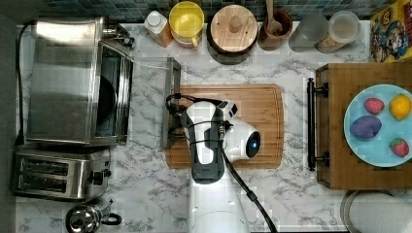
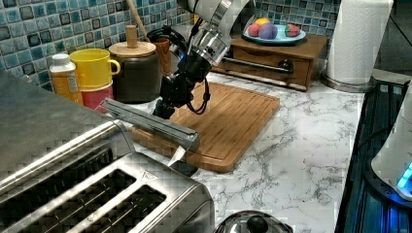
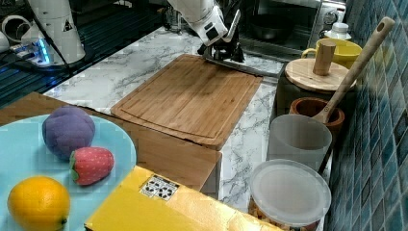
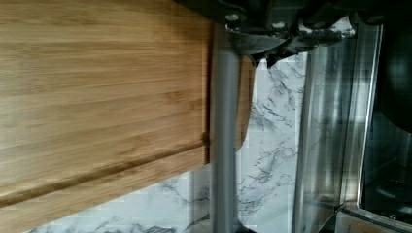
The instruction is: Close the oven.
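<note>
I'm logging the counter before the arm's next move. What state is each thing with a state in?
oven: door open, folded down flat.
gripper: at the door's handle.
toaster: slots empty.
plastic jar: lid on.
wooden-lidded pot: covered.

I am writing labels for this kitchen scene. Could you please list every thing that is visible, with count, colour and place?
oven: 1, steel, door open, the top view's left
toaster: 1, steel, below the oven in the top view
kettle: 1, steel, the top view's lower left
cutting board: 1, bamboo, centre
yellow mug: 1, back row
lidded crock: 1, dark, wooden lid, back row
blue plate: 1, on wooden box, holds four toy fruits
paper towel: 1, white, the left view's right
gripper: 1, black, at the oven door handle
</note>
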Available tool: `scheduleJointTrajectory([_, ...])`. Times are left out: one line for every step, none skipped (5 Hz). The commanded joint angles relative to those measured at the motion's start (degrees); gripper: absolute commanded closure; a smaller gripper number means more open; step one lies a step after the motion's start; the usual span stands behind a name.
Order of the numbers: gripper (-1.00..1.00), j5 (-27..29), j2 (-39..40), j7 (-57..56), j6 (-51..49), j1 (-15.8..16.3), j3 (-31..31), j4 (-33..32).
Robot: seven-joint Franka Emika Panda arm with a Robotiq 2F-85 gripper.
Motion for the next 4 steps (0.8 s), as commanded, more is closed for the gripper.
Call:
scheduleJointTrajectory([1.0, -3.6, -2.4, 8.6, 0.6, 2.2, 0.5, 7.9])
scheduleJointTrajectory([1.0, -4.1, -4.6, 9.8, -2.2, 2.5, 1.7, 7.2])
scheduleJointTrajectory([1.0, -7.0, -6.1, 13.9, -5.9, 3.0, 2.8, 7.2])
scheduleJointTrajectory([1.0, -5.9, -7.3, 13.8, -4.2, 4.3, 4.8, 6.2])
